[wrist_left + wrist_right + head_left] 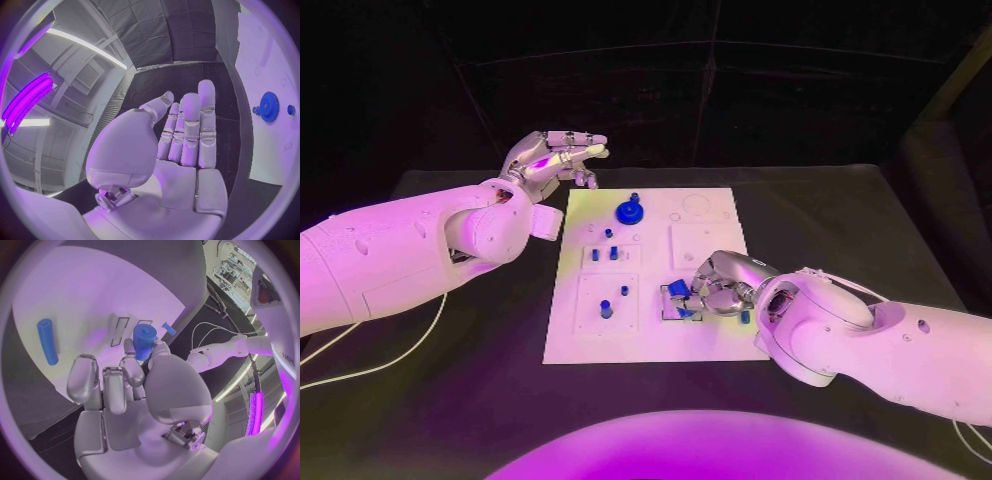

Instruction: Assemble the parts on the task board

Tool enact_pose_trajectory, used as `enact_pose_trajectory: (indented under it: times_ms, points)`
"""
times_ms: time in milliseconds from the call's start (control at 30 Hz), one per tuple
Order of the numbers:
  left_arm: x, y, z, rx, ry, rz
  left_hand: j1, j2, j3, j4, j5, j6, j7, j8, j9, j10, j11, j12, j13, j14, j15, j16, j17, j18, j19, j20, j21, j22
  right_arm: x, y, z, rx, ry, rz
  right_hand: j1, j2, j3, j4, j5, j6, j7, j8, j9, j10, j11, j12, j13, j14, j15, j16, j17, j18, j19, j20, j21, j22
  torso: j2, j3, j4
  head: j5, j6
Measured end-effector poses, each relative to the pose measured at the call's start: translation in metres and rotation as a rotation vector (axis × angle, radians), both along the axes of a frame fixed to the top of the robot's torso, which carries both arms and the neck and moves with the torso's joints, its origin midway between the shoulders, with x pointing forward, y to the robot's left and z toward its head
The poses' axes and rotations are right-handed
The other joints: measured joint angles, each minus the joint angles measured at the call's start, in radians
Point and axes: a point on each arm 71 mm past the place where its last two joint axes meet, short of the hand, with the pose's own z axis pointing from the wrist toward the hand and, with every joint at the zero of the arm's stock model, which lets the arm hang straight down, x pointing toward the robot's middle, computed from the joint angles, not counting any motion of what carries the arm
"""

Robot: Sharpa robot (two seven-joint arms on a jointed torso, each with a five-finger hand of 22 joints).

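Black tabletop [473, 400], white task board [704, 340] mid-frame: right hand [715, 288] pinches a blue cylindrical part [678, 290] (insertion likely next, needing alignment); left hand [557, 158] hovers upper left, fingers straight, empty.

The white task board [708, 228] lies flat mid-table, a blue gear [630, 211] and small blue parts [606, 309] standing on it.

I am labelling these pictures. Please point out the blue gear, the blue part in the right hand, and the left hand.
blue gear [630, 211]: head view, on its toothed disc.
blue part [144, 339]: right wrist view, on its side above the fingers.
left hand [181, 150]: left wrist view, on its middle.
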Motion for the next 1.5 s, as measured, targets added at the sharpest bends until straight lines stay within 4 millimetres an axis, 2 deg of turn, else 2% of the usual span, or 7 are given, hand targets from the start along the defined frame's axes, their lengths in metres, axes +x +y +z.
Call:
enact_pose_trajectory:
  times_ms: [267, 433, 633, 767, 933, 1233, 1500]
  points:
    - [0.000, -0.001, 0.000, -0.001, 0.002, -0.003, 0.000, 0.000, 0.000, 0.000, 0.000, 0.000, 0.000, 0.000, 0.000, 0.000, 0.000, 0.000, 0.000, 0.000, 0.000, 0.000, 0.000, 0.000, 0.000, 0.000, 0.000, 0.000, 0.001, 0.004, -0.003, -0.015, 0.030, -0.021, -0.034, 0.002, -0.025, -0.002, -0.053, 0.012, -0.007, 0.000, 0.011, 0.004, -0.004, 0.000, 0.001, 0.003, -0.004, 0.000, 0.000, 0.000, 0.000, 0.000, 0.000, 0.000, 0.000, 0.0007, -0.0009, 0.003, 0.002]
    - [0.000, -0.001, 0.000, -0.001, 0.003, -0.005, 0.000, 0.000, 0.000, 0.000, 0.000, 0.000, 0.000, 0.000, 0.000, -0.002, -0.002, 0.003, 0.000, 0.000, 0.000, 0.000, 0.000, 0.000, 0.000, 0.000, 0.000, 0.000, 0.003, 0.007, -0.005, -0.019, 0.036, -0.031, -0.071, -0.016, -0.068, -0.001, -0.235, 0.009, -0.004, -0.005, 0.017, 0.005, -0.005, -0.018, -0.005, 0.001, -0.006, 0.000, 0.000, 0.000, 0.000, 0.000, 0.000, -0.007, 0.000, 0.0011, -0.0014, 0.004, 0.002]
    - [0.000, -0.001, 0.000, -0.001, 0.003, -0.007, 0.000, 0.000, 0.000, 0.000, 0.000, 0.000, 0.000, 0.000, 0.000, -0.004, -0.004, 0.004, -0.001, 0.000, 0.000, 0.000, 0.000, 0.000, 0.000, 0.000, 0.000, 0.000, 0.005, 0.008, -0.005, -0.018, 0.034, -0.043, -0.142, -0.087, -0.061, 0.002, -0.407, -0.015, 0.013, -0.027, 0.021, -0.008, 0.007, -0.047, -0.020, 0.001, -0.006, -0.004, 0.000, 0.000, -0.003, 0.003, -0.012, -0.026, 0.000, 0.0012, -0.0016, 0.004, 0.003]
    - [0.000, -0.001, 0.000, -0.001, 0.004, -0.007, 0.000, 0.000, 0.000, 0.000, 0.000, 0.000, 0.000, 0.000, 0.000, -0.004, -0.004, 0.004, -0.001, 0.000, 0.000, 0.000, 0.000, 0.000, 0.000, 0.000, 0.000, 0.000, 0.005, 0.009, -0.005, -0.015, 0.031, -0.048, -0.191, -0.137, -0.029, 0.005, -0.427, -0.015, 0.013, -0.034, 0.024, -0.013, 0.013, -0.059, -0.027, 0.001, -0.006, -0.005, 0.000, 0.000, -0.006, 0.006, -0.013, -0.032, 0.000, 0.0012, -0.0023, 0.003, 0.003]
    - [0.000, -0.001, 0.000, -0.001, 0.004, -0.007, 0.000, 0.000, 0.000, 0.000, 0.000, 0.000, 0.000, 0.000, 0.000, -0.004, -0.004, 0.004, -0.001, 0.000, 0.000, 0.000, 0.000, 0.000, 0.000, 0.000, 0.000, -0.001, 0.005, 0.009, -0.005, -0.016, 0.029, -0.048, -0.213, -0.164, -0.021, 0.006, -0.427, -0.015, 0.013, -0.038, 0.028, -0.013, 0.013, -0.061, -0.027, 0.002, -0.006, -0.005, 0.000, 0.000, -0.006, 0.006, -0.013, -0.032, 0.000, 0.0015, -0.0026, 0.003, 0.004]
    - [0.000, 0.000, 0.000, 0.000, 0.006, -0.006, 0.000, 0.000, 0.000, 0.000, 0.000, 0.000, 0.000, 0.000, 0.000, -0.004, -0.004, 0.004, -0.001, 0.000, 0.000, 0.000, 0.000, 0.000, 0.000, 0.000, 0.000, -0.001, 0.001, 0.009, -0.003, -0.017, 0.024, -0.031, -0.215, -0.164, 0.001, 0.004, -0.427, -0.011, 0.009, -0.037, 0.034, -0.013, 0.013, -0.061, -0.019, 0.002, -0.005, -0.005, 0.000, 0.000, -0.006, 0.005, -0.013, -0.024, 0.000, 0.0021, -0.0026, 0.002, 0.005]
    - [0.000, 0.000, 0.000, 0.000, 0.007, -0.006, 0.000, 0.000, 0.000, 0.000, 0.000, 0.000, 0.000, 0.000, 0.000, -0.004, -0.004, 0.004, -0.001, 0.000, 0.000, 0.000, 0.000, 0.000, 0.000, 0.000, 0.000, 0.000, -0.004, 0.014, 0.001, -0.010, 0.022, 0.005, -0.215, -0.123, 0.014, 0.001, -0.404, -0.007, 0.005, -0.034, 0.039, -0.009, 0.009, -0.061, -0.011, 0.002, -0.005, -0.005, 0.000, 0.000, -0.005, 0.005, -0.013, -0.016, 0.000, 0.0024, -0.0033, 0.004, 0.005]
